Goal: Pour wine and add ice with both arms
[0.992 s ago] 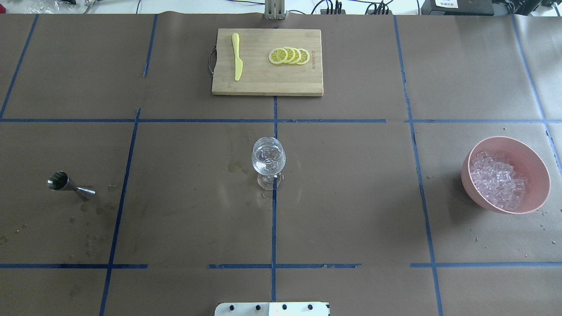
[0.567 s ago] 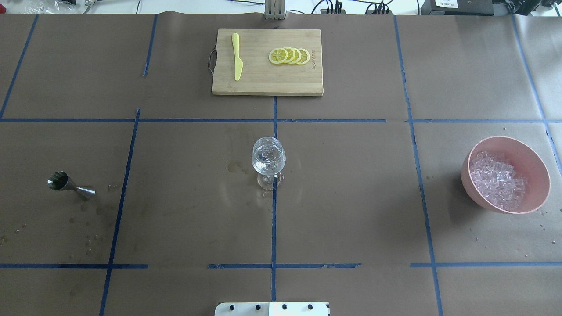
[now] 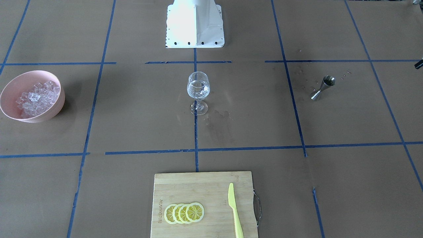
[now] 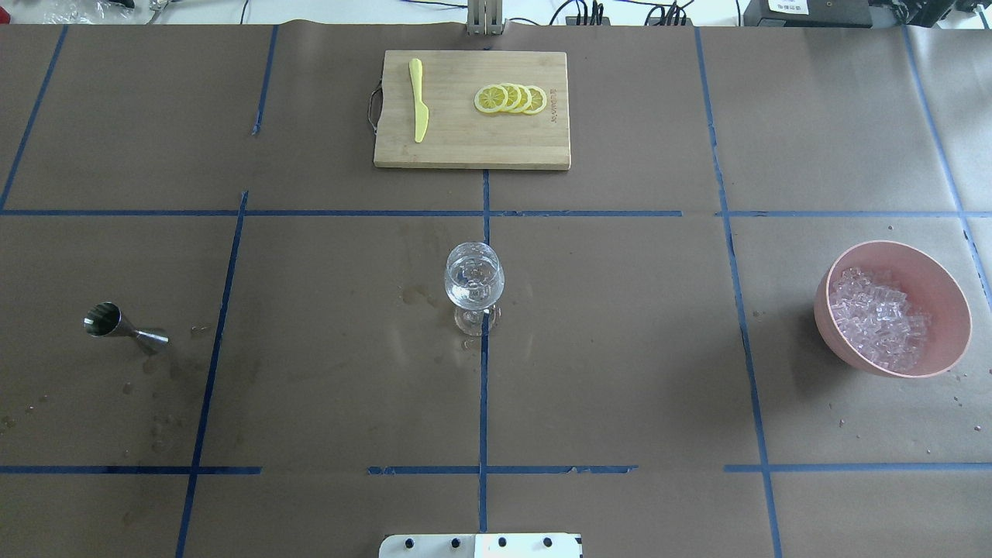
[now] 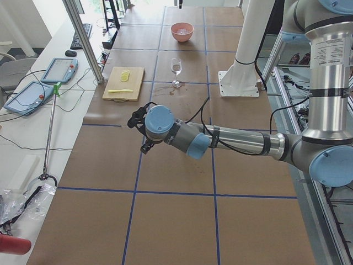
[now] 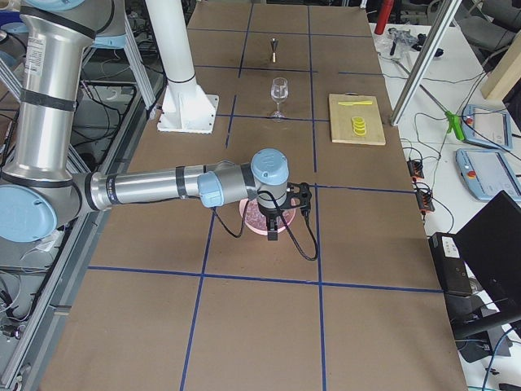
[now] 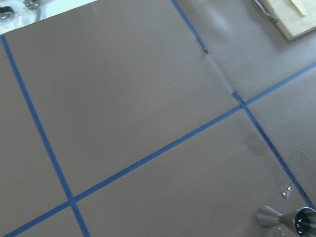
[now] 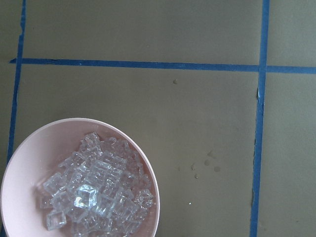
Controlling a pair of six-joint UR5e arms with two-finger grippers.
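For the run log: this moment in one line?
wine glass: upright, ice inside; jigger: on its side; pink bowl: ice; left gripper: unclear; right gripper: unclear

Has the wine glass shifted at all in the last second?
No. The wine glass stands in the same spot, its foot on the blue tape line that runs toward the cutting board.

Overhead view: glass (image 4: 473,280) in the middle, measuring cup (image 4: 124,328) at left, bowl (image 4: 942,291) holding ice (image 4: 880,324) at right, board (image 4: 465,144) with knife (image 4: 418,101) and lemon slices (image 4: 511,99) at top.
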